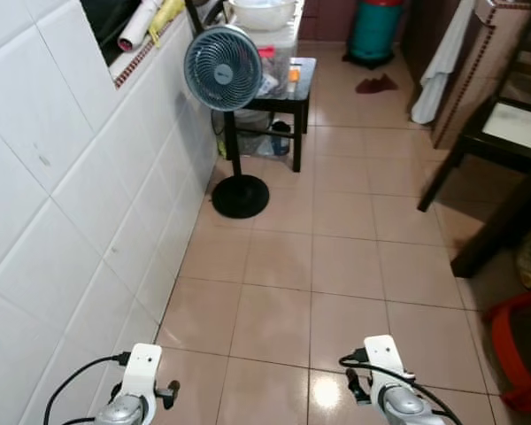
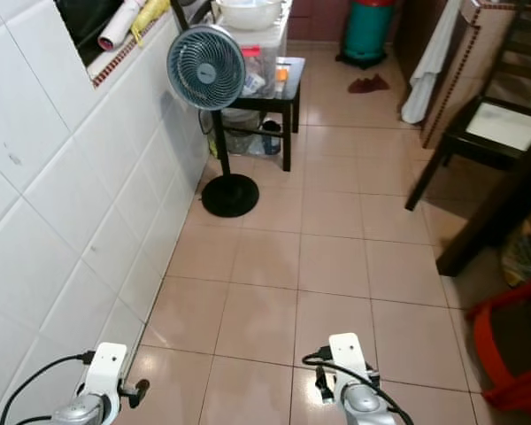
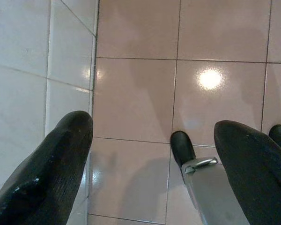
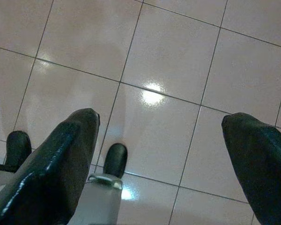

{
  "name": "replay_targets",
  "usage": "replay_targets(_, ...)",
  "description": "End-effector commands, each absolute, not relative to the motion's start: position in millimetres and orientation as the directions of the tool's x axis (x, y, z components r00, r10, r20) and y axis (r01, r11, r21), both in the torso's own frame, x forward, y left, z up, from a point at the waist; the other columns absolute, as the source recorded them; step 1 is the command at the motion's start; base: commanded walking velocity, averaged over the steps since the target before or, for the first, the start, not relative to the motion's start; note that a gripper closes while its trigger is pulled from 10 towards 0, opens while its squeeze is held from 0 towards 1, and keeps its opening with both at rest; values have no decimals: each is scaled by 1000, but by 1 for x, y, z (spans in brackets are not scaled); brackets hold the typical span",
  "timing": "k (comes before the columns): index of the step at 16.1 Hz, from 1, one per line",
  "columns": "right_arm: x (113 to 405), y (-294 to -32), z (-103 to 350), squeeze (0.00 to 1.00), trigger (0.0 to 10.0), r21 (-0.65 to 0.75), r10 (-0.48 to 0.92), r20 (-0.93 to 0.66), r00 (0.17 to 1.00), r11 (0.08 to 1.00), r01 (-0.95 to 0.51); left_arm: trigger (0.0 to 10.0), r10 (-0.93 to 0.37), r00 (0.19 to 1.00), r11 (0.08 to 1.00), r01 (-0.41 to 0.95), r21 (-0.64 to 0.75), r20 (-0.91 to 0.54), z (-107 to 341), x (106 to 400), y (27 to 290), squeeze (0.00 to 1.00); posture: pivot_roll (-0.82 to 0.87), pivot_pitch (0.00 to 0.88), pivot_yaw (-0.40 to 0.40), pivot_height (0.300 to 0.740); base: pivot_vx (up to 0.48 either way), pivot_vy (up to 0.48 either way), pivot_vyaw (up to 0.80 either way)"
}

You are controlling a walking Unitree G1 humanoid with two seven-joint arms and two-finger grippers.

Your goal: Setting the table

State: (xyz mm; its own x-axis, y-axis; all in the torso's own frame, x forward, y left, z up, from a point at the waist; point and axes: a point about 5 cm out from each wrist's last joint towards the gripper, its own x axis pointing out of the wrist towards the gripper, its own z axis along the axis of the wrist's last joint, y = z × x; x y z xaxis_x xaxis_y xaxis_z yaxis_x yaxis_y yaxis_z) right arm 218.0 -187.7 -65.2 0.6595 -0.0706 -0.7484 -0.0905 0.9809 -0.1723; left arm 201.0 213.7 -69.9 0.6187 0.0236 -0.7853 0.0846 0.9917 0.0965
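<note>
Both arms hang idle at my sides over a pink tiled floor (image 1: 336, 266). In the left wrist view my left gripper (image 3: 152, 126) is open above the floor beside the white wall, with nothing between its black fingers (image 3: 61, 159). My right gripper (image 4: 160, 117) is open too, holding nothing. A dark wooden table leg (image 1: 504, 221) and a dark chair (image 1: 504, 133) stand at the right. A white bowl (image 1: 264, 12) rests on containers at the far end.
A white tiled wall (image 1: 62, 221) runs along my left. A standing fan (image 1: 222, 67) with a round black base (image 1: 240, 196) is ahead left, beside a small black side table (image 1: 299, 84). A red plastic item (image 1: 522, 354) sits near right.
</note>
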Motion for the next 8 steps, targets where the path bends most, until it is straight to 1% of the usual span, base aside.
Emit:
replay_targets(1,216,-183,-67,0,10000,-166,-54,-756,652,980,-112,10000,24,605,991,92,100,-796,-71,197,218,0,-81,126,47,740,375,277,0)
replay_targets(8,214,-184,-68,0,10000,-174,-55,-762,645,977,-123,10000,18,596,991,99,96,-803,-74,194,213,0,-81,127,47,740,378,289,0)
